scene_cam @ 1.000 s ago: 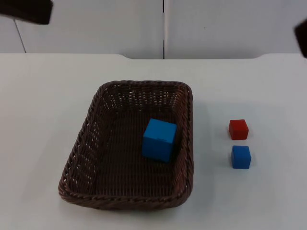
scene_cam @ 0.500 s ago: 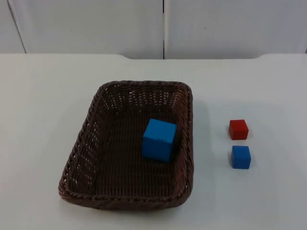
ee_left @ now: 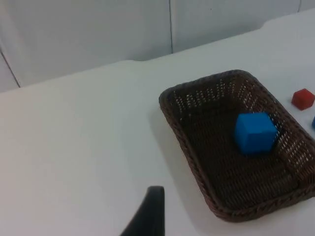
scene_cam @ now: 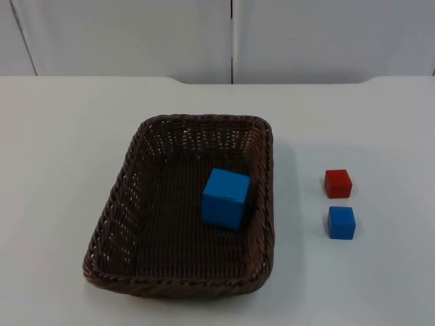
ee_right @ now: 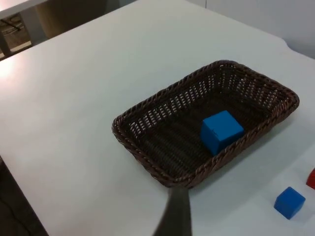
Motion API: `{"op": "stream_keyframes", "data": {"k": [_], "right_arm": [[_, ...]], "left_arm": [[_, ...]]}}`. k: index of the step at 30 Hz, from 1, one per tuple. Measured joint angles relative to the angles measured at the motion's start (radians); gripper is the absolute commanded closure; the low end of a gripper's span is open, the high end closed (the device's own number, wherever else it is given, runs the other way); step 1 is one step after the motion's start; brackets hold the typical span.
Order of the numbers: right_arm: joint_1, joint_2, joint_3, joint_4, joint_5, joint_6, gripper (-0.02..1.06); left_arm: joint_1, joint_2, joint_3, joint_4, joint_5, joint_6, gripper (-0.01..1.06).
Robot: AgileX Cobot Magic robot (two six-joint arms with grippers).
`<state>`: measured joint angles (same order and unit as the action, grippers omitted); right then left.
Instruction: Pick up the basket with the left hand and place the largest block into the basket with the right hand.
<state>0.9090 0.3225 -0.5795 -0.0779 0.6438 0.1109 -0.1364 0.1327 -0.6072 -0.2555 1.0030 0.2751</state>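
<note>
The basket (scene_cam: 182, 207) sits on the white worktop (scene_cam: 61, 149) with the big blue block (scene_cam: 226, 197) inside, near its right wall. A red block (scene_cam: 338, 183) and a small blue block (scene_cam: 341, 222) lie just right of it. Both grippers wait high above the worktop; their jaws' state cannot be told.

A small red block (scene_cam: 338, 183) sits just behind a small blue block (scene_cam: 341, 222); both on the white table (scene_cam: 54, 156)

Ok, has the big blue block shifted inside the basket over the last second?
No. In the top view the large blue block sits against the brown wicker basket's right wall, level with the small red block, exactly as before.
</note>
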Motion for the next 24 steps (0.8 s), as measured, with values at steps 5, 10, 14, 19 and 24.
{"op": "stream_keyframes", "data": {"k": [5,10,14,19,24], "right_arm": [[0.000,-0.037,0.000,0.000,0.020,0.001,0.37],[0.000,-0.100,0.000,0.000,0.046,0.001,0.37],[0.000,-0.146,0.000,0.000,0.092,-0.006,0.37],[0.000,-0.195,0.000,0.000,0.139,-0.014,0.37],[0.000,-0.259,0.004,0.000,0.192,-0.017,0.37]], "left_arm": [[0.000,-0.063,0.000,0.026,0.032,-0.012,0.16],[0.000,-0.124,0.000,0.068,0.072,-0.048,0.16],[0.000,-0.129,0.004,0.077,0.086,-0.061,0.16],[0.000,-0.129,0.082,0.102,0.086,-0.090,0.16],[0.000,-0.129,0.106,0.150,0.084,-0.148,0.16]]}}
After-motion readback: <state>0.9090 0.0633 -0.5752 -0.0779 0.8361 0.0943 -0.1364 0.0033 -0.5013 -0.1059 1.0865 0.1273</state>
